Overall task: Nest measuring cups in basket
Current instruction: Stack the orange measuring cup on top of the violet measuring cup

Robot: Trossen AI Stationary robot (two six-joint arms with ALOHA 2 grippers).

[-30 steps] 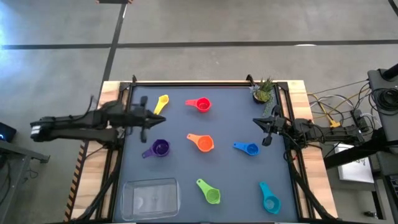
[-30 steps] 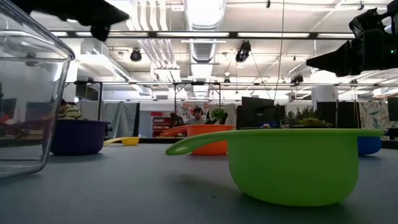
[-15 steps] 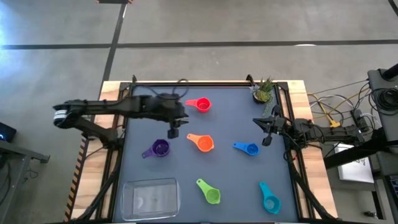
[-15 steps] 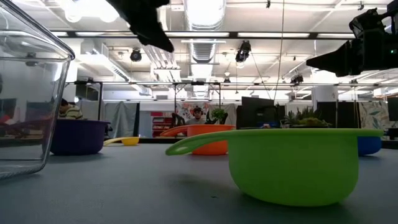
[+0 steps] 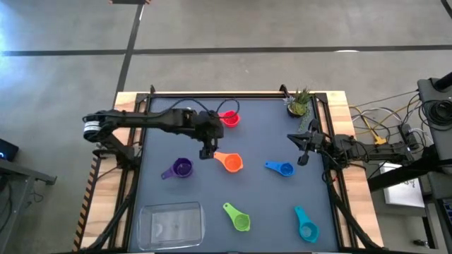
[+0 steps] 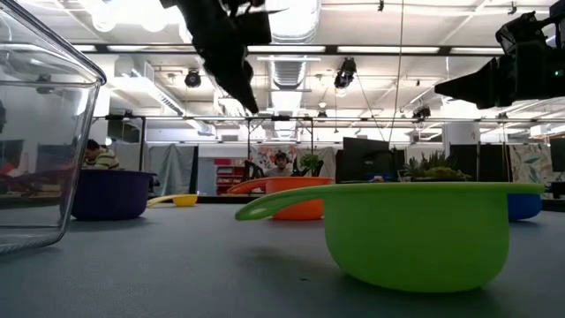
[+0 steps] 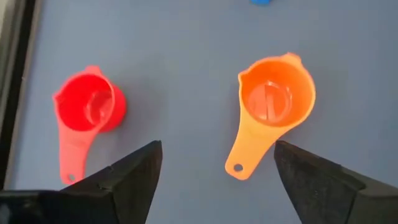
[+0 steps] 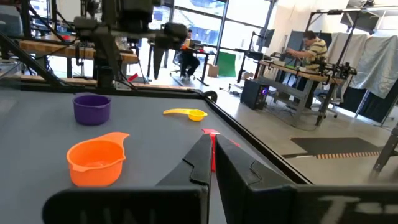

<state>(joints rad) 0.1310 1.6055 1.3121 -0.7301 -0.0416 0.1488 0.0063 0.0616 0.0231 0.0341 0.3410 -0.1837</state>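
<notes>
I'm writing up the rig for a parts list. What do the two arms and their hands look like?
Both arms are dark, nearly black, built of slim jointed segments. The left arm has a pale ring near its base; its left hand has two broad, black, wedge-shaped fingers. The right hand is black too, with cables, one yellow, trailing behind that arm.

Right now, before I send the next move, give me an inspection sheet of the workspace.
Surface: dark mat on a wooden table.
Job's things: basket empty, near left corner; seven cups loose, none nested; orange cup mid-mat, red cup beyond it.
Clutter: potted plant, far right corner.
Grippers: left gripper open, above the mat beside the orange cup's handle; right gripper shut, parked at the right edge.
Cables: bundle off the table's right side.
Surroundings: people at desks beyond the table.
</notes>
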